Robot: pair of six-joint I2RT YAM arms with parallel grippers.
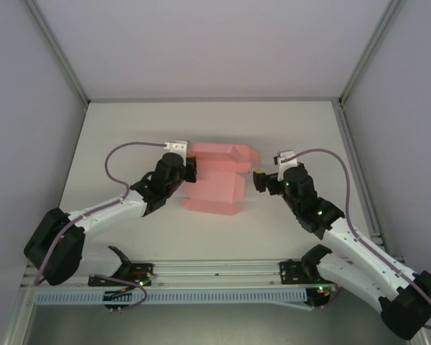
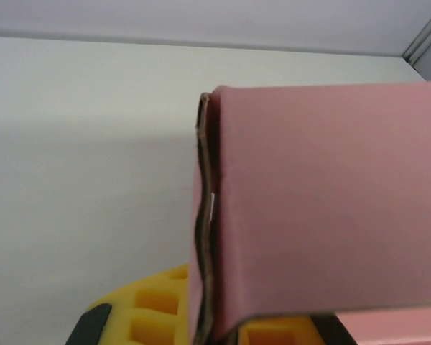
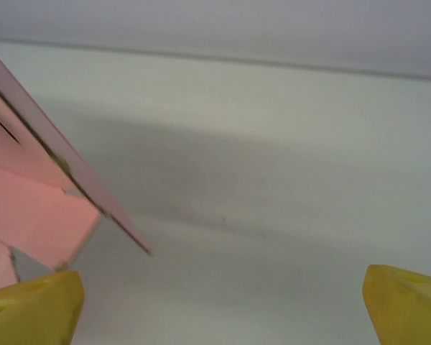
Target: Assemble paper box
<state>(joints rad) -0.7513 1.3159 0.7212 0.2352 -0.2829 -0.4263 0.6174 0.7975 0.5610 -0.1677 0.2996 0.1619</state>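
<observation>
Left arm reaches in from the near-left corner of the desk, with a lilac cable looped above it. Left pincer is right at the left edge of the paper box and touching it. On its wrist cam, a doubled, wavy card edge runs top to bottom through mid-frame. A pink panel spreads to the right of that edge, and one yellow pad shows below-left of the fold. The other pad is mostly hidden behind the card, so I can't tell whether the pincer is clamped on that edge or just up against it.

The box sits mid-desk, between the two pincers, and is partly folded. The near part lies flat on the desk. The far part is folded up, with a flap sticking out toward the far right.

Right pincer is just beside the box's right edge; from above I see a small gap. On its wrist cam, the yellow fingertips sit in the two bottom corners, spread wide, with bare desk between them. Pink card comes in tilted from that frame's left side, its lower corner just above the left fingertip. I can't tell if they touch. Right arm runs back to the near-right corner.
</observation>
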